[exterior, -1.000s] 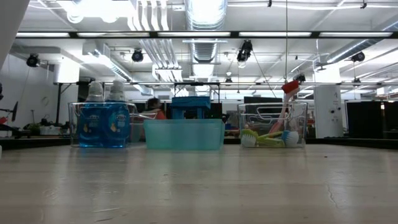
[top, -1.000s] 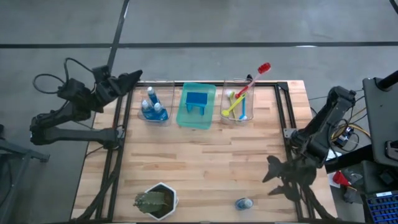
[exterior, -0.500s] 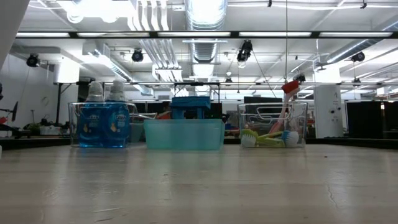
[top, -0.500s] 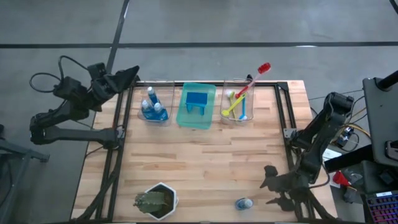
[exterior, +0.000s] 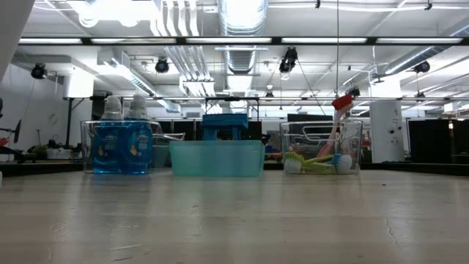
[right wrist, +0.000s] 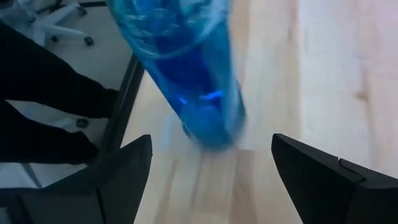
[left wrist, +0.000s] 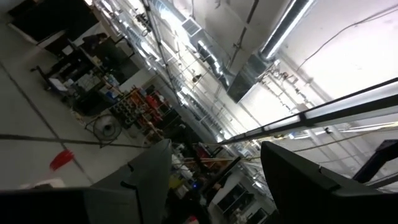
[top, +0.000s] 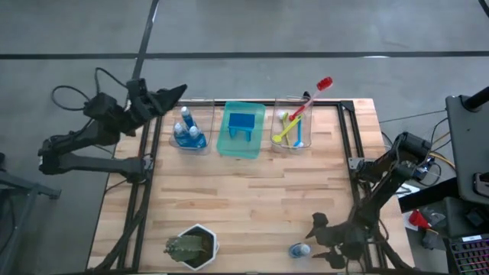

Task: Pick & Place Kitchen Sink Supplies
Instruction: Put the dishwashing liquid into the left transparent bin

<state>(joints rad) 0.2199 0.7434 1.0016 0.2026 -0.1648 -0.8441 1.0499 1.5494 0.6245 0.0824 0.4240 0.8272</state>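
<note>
Wooden table with three containers in a row along its top edge, two arms at its sides.

One green tray sits top centre holding one blue sponge, between two clear bins: the left bin holds three bottles, the right bin holds four brushes, one red, two yellow-green and one blue. One plant stands at lower left. A fourth bottle stands alone at the bottom edge, right of centre. The right gripper is just beside that bottle at lower right, fingers spread apart with the bottle ahead between them, not clamped. The left gripper hangs off the table's upper left corner, fingers apart, holding nothing.
</note>
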